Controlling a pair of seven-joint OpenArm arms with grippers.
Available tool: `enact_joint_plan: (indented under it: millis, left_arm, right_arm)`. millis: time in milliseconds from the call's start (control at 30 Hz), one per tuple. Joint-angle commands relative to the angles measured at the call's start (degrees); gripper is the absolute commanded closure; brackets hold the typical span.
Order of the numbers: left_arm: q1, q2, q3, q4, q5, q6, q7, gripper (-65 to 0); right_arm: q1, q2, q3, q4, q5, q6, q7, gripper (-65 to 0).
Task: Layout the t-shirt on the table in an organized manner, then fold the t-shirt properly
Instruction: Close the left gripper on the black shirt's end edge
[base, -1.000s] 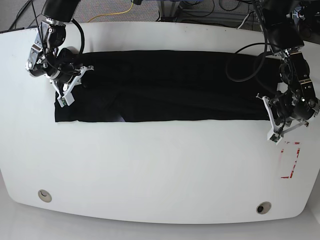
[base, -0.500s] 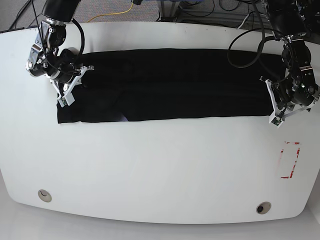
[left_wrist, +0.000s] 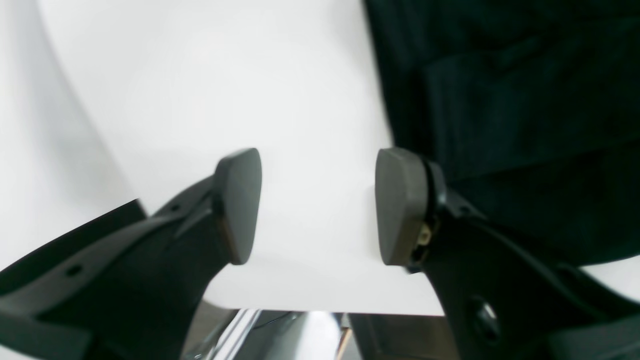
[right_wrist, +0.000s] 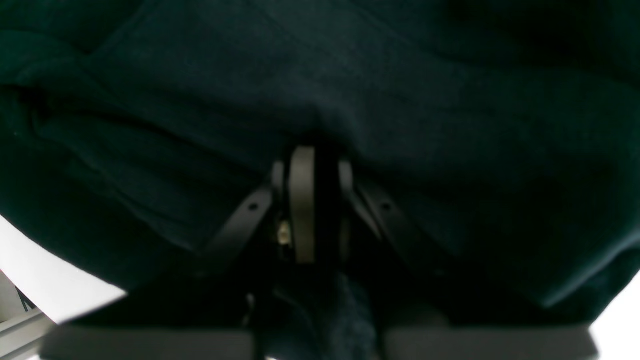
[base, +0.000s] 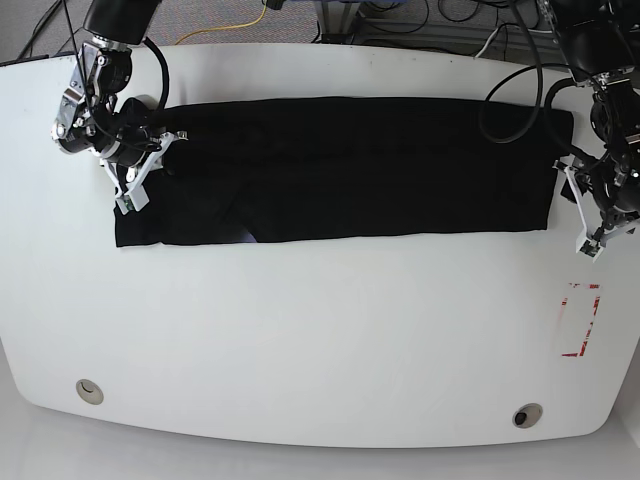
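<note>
The black t-shirt (base: 340, 170) lies as a long flat band across the far half of the white table (base: 320, 340). In the base view my right gripper (base: 128, 198) is at the band's left end, shut on the cloth. The right wrist view shows its fingers (right_wrist: 302, 205) pressed together with the t-shirt (right_wrist: 375, 90) bunched around them. My left gripper (base: 590, 238) stands just off the band's right end. In the left wrist view it (left_wrist: 320, 207) is open over bare table (left_wrist: 250, 75), with the t-shirt (left_wrist: 525, 110) edge beside the right-hand pad (left_wrist: 400, 207).
A red tape rectangle (base: 581, 320) marks the table near its right edge. Two round grommet holes (base: 90, 391) (base: 527, 415) sit near the front edge. Cables and dark gear (base: 400, 20) crowd the floor behind the far edge.
My left gripper moved right and toward the far side, drawing the band's right end out, then opened and let the cloth go. The right gripper kept its hold in place.
</note>
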Motion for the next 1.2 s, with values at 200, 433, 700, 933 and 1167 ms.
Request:
enact_joint_plan:
  millis: [200,433,700,933,1167]
  left_arm:
    - [-1.7,-3.4,-3.9,0.6,-1.3,-0.1,-0.1,-36.5]
    - [-1.5,-3.3,-8.3,-4.6,-12.0,-0.1,-0.1,-42.1]
    - [-0.9,-3.3,-10.7,-16.6,-23.5,-0.1,-1.7,-42.2]
    - [-0.9,-3.3,-10.3,-23.6,-25.1,-0.1,-4.8,-42.2]
    - [-0.8,-3.3,-7.2,-27.1,-25.1,-0.1,-7.1,-42.2]
  right_arm:
    - [0.6,0.8,0.3,0.7,0.3,0.1,0.5,-6.2]
    - [0.5,0.7,0.3,0.7,0.3,0.1,0.6,-6.2]
    - [0.4,0.7,0.3,0.6,0.3,0.1,0.8,-6.2]
    - [0.4,0.7,0.3,0.6,0.3,0.1,0.8,-6.2]
    - [0.4,0.8,0.3,0.6,0.3,0.1,0.8,-6.2]
